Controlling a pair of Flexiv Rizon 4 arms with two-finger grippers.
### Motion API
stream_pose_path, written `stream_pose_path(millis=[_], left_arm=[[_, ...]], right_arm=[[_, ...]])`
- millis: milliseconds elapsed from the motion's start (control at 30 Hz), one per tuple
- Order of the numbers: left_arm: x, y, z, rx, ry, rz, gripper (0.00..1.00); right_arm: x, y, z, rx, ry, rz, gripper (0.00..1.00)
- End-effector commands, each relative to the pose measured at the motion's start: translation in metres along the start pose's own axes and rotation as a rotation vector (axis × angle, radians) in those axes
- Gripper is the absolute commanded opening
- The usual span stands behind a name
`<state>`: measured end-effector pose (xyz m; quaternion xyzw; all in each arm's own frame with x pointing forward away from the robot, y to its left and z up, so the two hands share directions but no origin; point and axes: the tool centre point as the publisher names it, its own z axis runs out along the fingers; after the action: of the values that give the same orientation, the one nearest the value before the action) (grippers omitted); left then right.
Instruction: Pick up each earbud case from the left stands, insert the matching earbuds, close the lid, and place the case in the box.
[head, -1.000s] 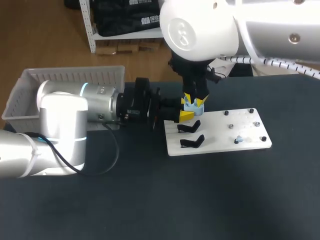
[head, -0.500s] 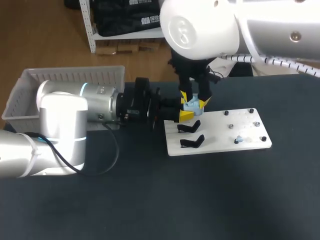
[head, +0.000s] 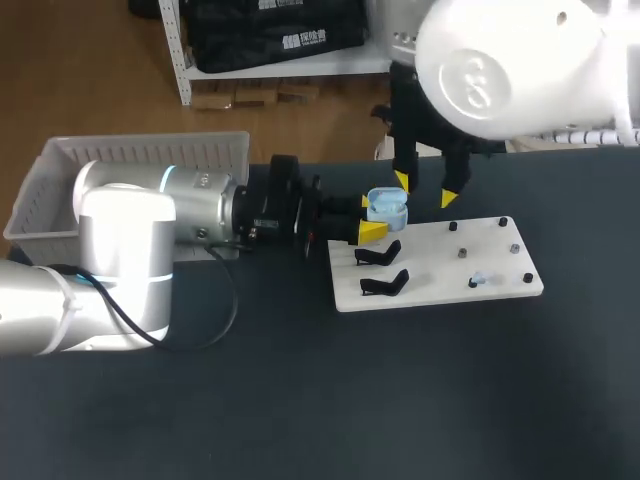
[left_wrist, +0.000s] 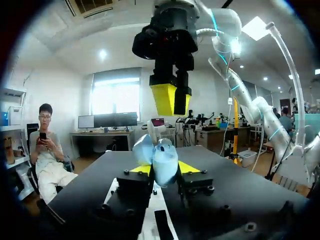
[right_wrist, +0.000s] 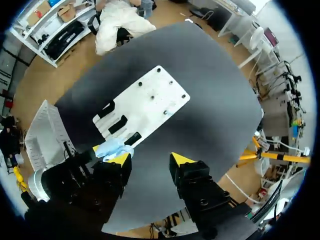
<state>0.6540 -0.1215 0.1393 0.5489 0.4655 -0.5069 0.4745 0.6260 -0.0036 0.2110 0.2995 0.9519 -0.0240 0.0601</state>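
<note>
A light blue earbud case (head: 386, 207) with its lid up hangs just over the white board's (head: 440, 262) far left corner. My left gripper (head: 373, 219) is shut on it from the left. The left wrist view shows the case (left_wrist: 160, 159) between that gripper's (left_wrist: 164, 169) yellow tips. My right gripper (head: 425, 190) stands open above and to the right of the case, holding nothing. Its wrist view looks down past its own tips (right_wrist: 152, 159), with the case (right_wrist: 112, 147) beside one finger. A small blue earbud (head: 479, 280) lies on the board's right part.
Two black stands (head: 381, 254) (head: 386, 283) sit on the board's left side, bare, with several small pegs to the right. A white basket (head: 130, 158) stands at the table's back left, behind my left arm (head: 150, 225).
My right gripper opened over the case, then rose and drew off to the right. The left gripper kept still with the case in it.
</note>
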Motion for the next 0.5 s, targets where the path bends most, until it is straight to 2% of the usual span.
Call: stream_pose_path(millis=[33, 233, 300, 500], left_arm=[[0.001, -0.001, 0.000, -0.004, -0.003, 0.003, 0.00], [0.001, -0.001, 0.000, -0.004, -0.003, 0.003, 0.00], [0.001, -0.001, 0.000, -0.004, -0.003, 0.003, 0.00], [0.001, -0.001, 0.000, -0.004, -0.003, 0.003, 0.00]], right_arm=[[0.007, -0.060, 0.005, -0.292, -0.047, -0.087, 0.60], [0.006, -0.080, 0.029, -0.284, -0.024, -0.187, 0.58], [0.008, -0.085, 0.043, -0.285, -0.004, -0.237, 0.50], [0.010, -0.087, 0.074, -0.272, 0.019, -0.319, 0.50]])
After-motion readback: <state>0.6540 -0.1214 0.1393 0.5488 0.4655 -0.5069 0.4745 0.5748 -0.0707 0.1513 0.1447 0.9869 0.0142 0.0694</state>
